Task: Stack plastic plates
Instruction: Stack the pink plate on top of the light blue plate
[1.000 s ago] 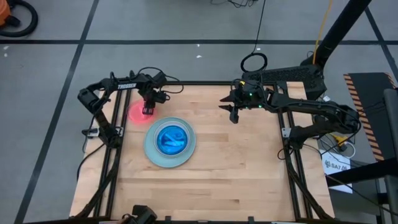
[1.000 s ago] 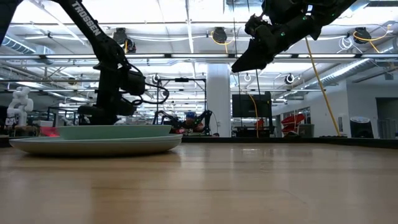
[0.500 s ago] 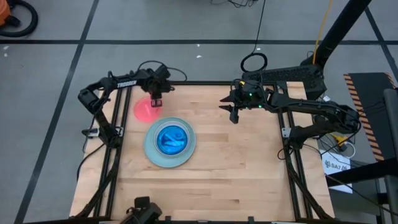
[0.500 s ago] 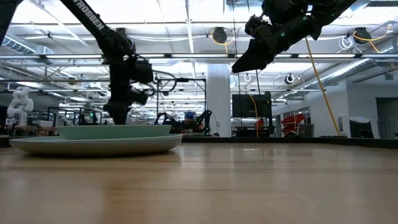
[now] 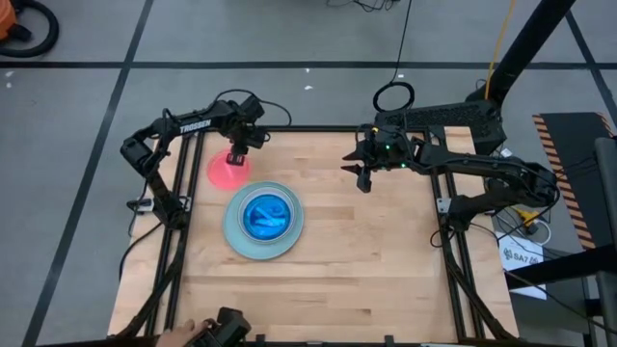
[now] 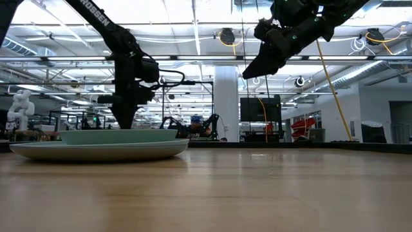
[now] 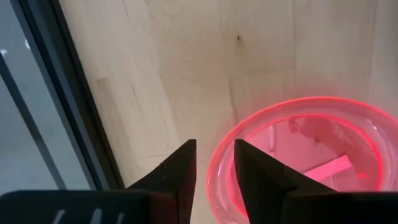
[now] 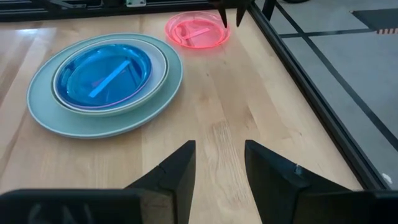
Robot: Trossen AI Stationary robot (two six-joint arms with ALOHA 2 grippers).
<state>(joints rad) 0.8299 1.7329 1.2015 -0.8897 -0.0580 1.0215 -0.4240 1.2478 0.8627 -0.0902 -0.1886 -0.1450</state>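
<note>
A translucent pink-red small plate lies flat on the wood near the table's far left corner. My left gripper points down over its far-right rim, part open above it. Toward the near side stands a stack: a large grey plate on the table, a pale green plate in it, and a translucent blue-teal small plate on top. My right gripper hangs open, high above the far middle of the table. My left gripper is above the pink-red plate's rim on its far-right side. It comes from above, pointing down, with both fingers higher than the plate. The plate's bottom lies flat on the table.
The table's black frame rail runs close beside the pink plate. Bare wood fills the table's right half and near side. A person's hand and a dark device show at the near edge.
My left gripper has moved toward the table's far edge and a little to the right. The pink-red plate has slid along the table the same way, closer to the stack's far side. The right arm has kept still.
</note>
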